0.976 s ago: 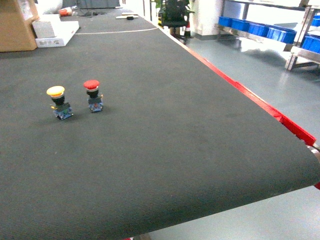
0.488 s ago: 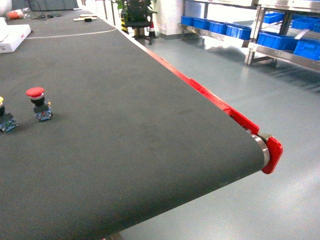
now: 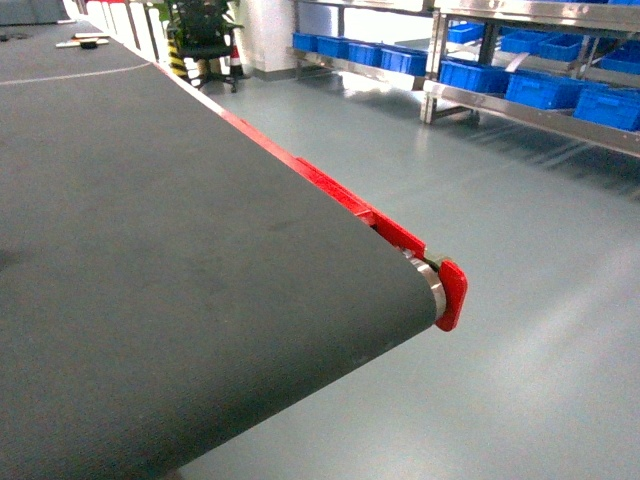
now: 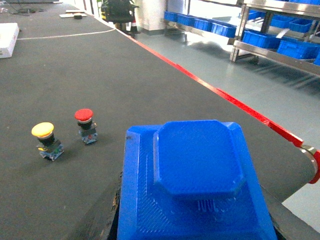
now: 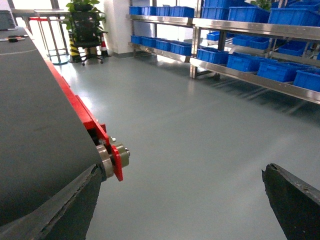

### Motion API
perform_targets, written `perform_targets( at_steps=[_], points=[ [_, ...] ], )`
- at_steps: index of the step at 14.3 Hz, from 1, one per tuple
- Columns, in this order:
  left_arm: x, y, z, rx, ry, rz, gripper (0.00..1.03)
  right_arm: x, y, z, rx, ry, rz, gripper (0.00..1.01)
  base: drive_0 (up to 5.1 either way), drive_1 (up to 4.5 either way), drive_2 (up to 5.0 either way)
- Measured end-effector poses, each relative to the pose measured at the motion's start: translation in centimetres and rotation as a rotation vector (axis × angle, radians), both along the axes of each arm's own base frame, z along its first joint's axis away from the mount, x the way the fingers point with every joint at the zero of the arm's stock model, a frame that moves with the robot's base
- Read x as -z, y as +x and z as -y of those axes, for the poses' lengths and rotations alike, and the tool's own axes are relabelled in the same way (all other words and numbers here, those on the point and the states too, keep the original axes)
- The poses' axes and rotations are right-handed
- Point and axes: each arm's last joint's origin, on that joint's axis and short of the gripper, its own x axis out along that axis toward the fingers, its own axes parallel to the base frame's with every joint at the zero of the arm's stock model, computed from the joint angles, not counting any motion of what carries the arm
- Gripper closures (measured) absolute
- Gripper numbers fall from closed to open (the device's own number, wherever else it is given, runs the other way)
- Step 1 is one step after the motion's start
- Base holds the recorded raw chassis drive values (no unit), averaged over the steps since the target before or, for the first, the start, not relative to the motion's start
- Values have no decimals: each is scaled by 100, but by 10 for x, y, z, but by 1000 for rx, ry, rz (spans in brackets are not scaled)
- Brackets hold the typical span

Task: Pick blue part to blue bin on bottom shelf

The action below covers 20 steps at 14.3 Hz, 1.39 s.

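- Two push-buttons, one yellow-capped and one red-capped, stood side by side on the dark grey belt.
- The bright-blue stepped plastic part filled the left wrist view, held in the left gripper's jaws.
- The right gripper showed dark fingers spread wide, holding nothing.
- Blue rectangular plastic crates sat on steel racks well beyond the grey floor.

Past my end effector a grey floor gleams with window light. Steel racks line the far wall, a black chair beside a plant.
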Motion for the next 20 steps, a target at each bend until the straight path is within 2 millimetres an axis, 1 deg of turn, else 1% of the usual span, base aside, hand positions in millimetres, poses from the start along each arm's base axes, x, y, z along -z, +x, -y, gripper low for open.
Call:
perform_targets(
  at_steps=[20],
  points=[
    [0,0,0,0,0,0,60,0,0,0,0,0,0,3,-159,-159,-159]
  ],
)
